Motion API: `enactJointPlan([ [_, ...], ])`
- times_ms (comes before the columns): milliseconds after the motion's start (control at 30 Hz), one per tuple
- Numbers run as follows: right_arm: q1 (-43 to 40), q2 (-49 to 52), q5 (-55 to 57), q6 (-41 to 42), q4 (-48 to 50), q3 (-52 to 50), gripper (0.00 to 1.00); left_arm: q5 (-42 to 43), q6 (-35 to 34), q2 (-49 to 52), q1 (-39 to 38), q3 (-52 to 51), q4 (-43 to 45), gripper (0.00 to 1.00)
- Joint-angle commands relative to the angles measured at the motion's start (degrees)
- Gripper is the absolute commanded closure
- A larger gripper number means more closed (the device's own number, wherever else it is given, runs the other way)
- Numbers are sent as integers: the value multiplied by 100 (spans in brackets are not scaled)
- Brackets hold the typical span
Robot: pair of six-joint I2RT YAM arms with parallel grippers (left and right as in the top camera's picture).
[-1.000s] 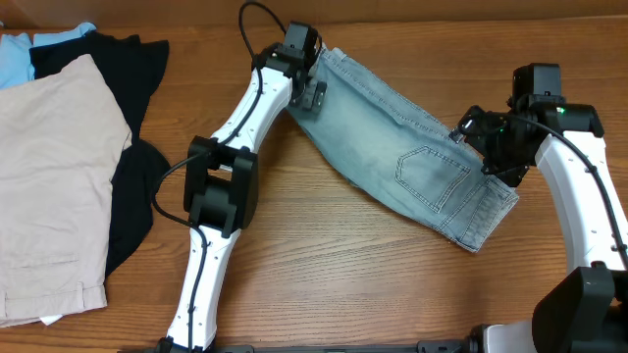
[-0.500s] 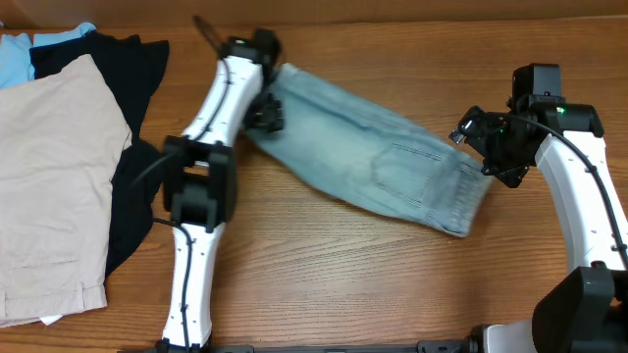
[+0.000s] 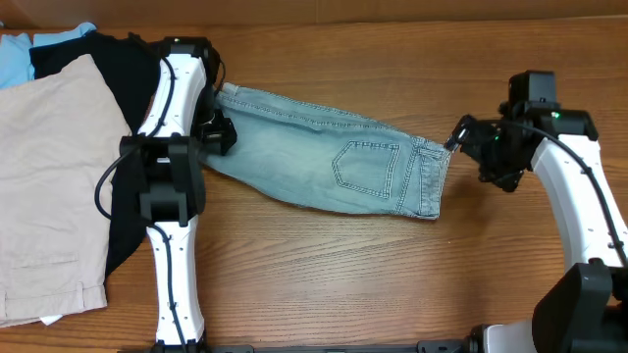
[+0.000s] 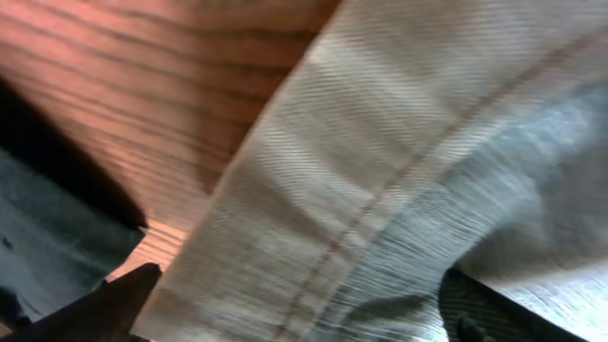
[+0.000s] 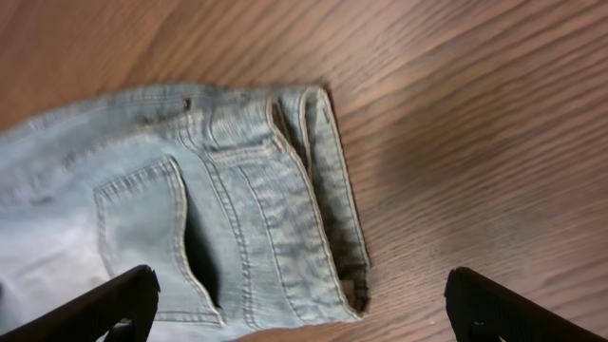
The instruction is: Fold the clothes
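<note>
The shorts (image 3: 324, 167) have been dragged leftward across the worktop (image 3: 324, 284) and turned. They now lie nearly level, folded lengthwise with a pocket up, between the two arms. A second ago they slanted down towards the right arm. The left gripper (image 3: 218, 132) has its jaws open over the leg end, beside the black garment (image 3: 108, 54). The right gripper (image 3: 471, 147) is held just off the waistband, jaws wide apart and empty. A crosswise fold is judged to remain.
</note>
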Motion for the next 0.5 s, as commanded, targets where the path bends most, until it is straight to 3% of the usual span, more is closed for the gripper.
enactJointPlan([
  [0, -2, -7, -568, -514, 264, -444, 0, -72, 313, 9, -170, -74, 74, 7],
  [200, 0, -7, -1025, -544, 918, -1086, 0, -284, 544, -409, -310, 219, 177, 0],
  [467, -2, -2, -1047, -540, 1145, -1403, 0, -179, 634, -894, -319, 1001, 168, 0],
])
